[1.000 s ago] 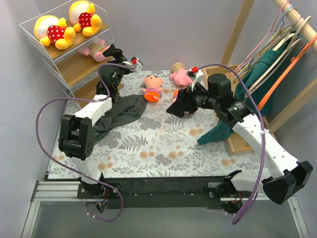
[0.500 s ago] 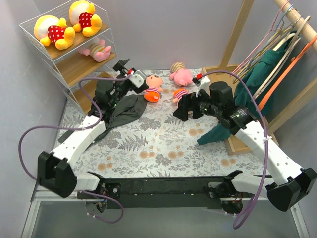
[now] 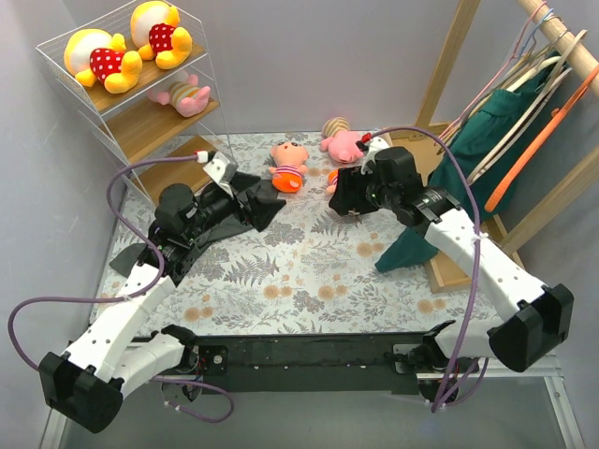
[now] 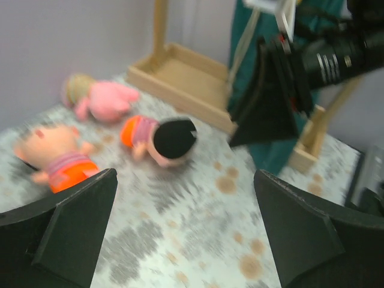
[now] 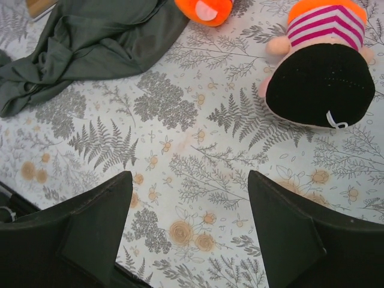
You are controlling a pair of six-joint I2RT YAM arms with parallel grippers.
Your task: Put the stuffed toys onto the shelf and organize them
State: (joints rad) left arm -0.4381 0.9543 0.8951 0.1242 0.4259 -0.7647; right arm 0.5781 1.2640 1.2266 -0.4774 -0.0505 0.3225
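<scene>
Two yellow bears [image 3: 103, 58] [image 3: 159, 30] lie on the top board of the white wire shelf [image 3: 140, 131], and a pink pig [image 3: 182, 94] lies on its middle board. On the table lie a peach-orange doll [image 3: 288, 165] [image 4: 57, 157], a pink pig [image 3: 339, 140] [image 4: 101, 99] and a black-haired doll [image 3: 333, 177] [image 4: 163, 138] [image 5: 321, 69]. My left gripper [image 3: 255, 198] [image 4: 186, 240] is open and empty over the table, left of the dolls. My right gripper [image 3: 348, 196] [image 5: 192, 225] is open and empty, well above the table beside the black-haired doll.
A dark grey cloth [image 3: 159, 248] [image 5: 90, 42] lies on the table's left under my left arm. A wooden clothes rack [image 3: 449, 267] with hangers and a teal garment [image 3: 496, 126] stands at the right. The shelf's bottom board [image 3: 173, 168] shows bare.
My left arm has drawn back from the shelf toward the near side and turned toward the dolls. My right gripper has moved a little farther, to the black-haired doll.
</scene>
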